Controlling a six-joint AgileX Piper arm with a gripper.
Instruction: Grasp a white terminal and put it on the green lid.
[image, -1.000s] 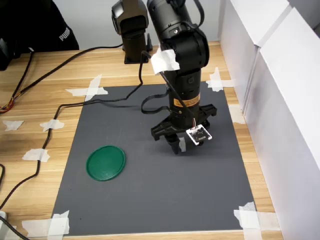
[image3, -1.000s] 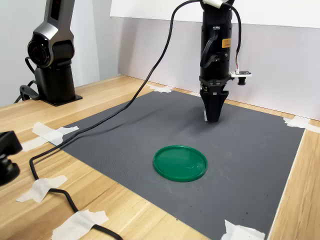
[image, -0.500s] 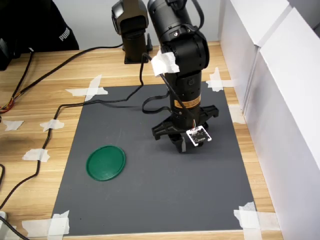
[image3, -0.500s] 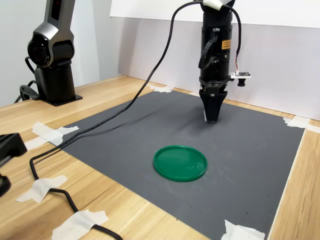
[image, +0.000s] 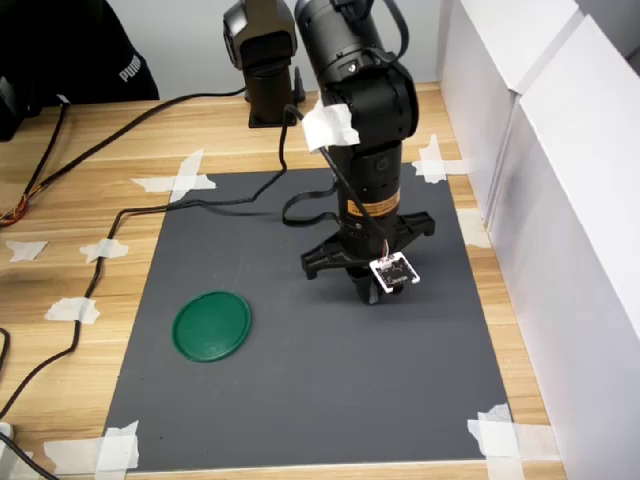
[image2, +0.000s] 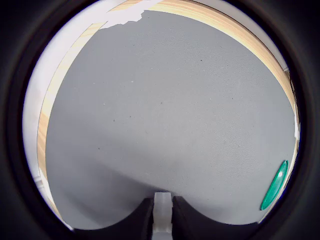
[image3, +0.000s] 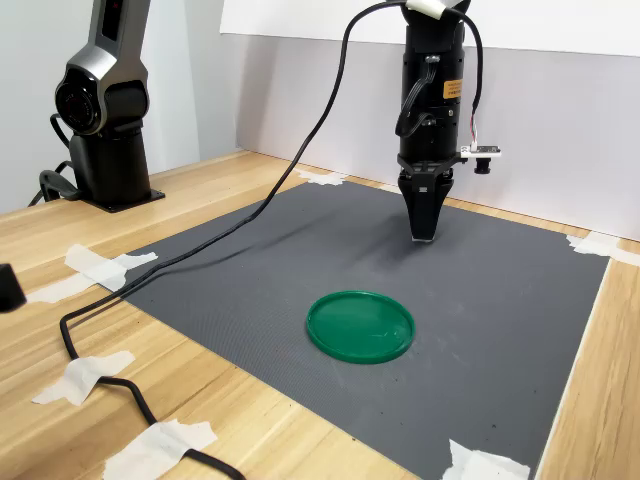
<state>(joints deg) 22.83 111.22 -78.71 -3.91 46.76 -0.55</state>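
Robotics lab, taped grey mat (image: 300, 390), white partition panels (image: 560, 200)

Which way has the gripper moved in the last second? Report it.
Hardly at all: in the second exterior view the gripper has stayed down at the grey mat, away from the green lid.

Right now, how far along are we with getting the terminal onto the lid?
Grasp looks done: the pincer is shut on the white terminal, still down at the grey mat. The carry is yet to start. Left: move to the green lid, which lies bare, and release.
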